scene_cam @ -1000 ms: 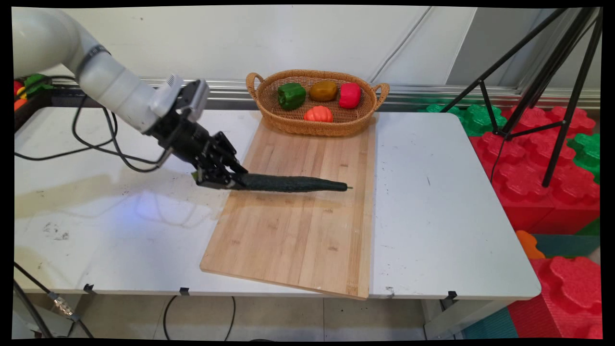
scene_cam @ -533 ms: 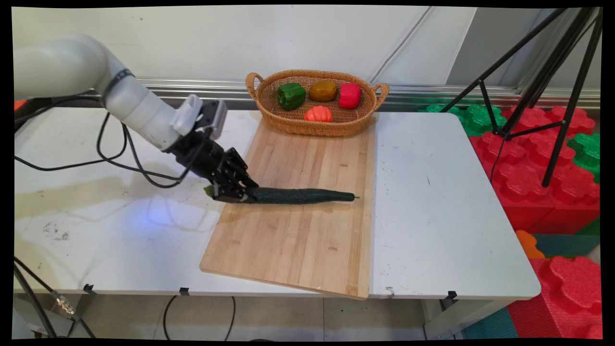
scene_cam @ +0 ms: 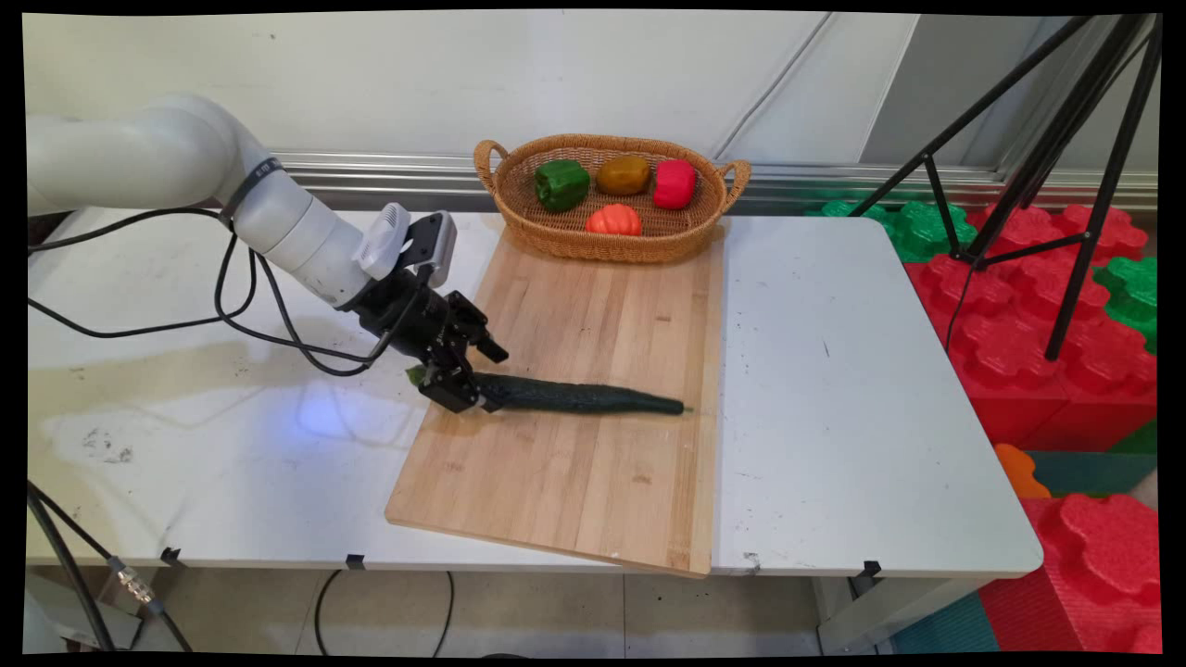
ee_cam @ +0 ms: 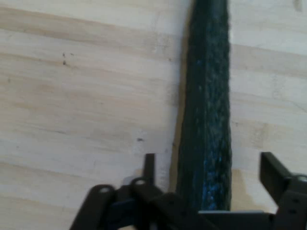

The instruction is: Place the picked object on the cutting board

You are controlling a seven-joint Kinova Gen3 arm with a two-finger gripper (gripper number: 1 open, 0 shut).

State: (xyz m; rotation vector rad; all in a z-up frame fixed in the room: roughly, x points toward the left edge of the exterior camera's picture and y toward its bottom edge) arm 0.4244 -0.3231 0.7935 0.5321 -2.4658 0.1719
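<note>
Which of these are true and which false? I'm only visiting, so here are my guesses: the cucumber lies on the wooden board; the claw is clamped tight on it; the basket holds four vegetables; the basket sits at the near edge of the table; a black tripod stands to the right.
1. The cucumber lies on the wooden board. True.
2. The claw is clamped tight on the cucumber. False: its fingers stand apart on either side of the cucumber, with gaps showing.
3. The basket holds four vegetables. True.
4. The basket sits at the near edge of the table. False: it is at the far edge, by the wall.
5. A black tripod stands to the right. True.
</note>
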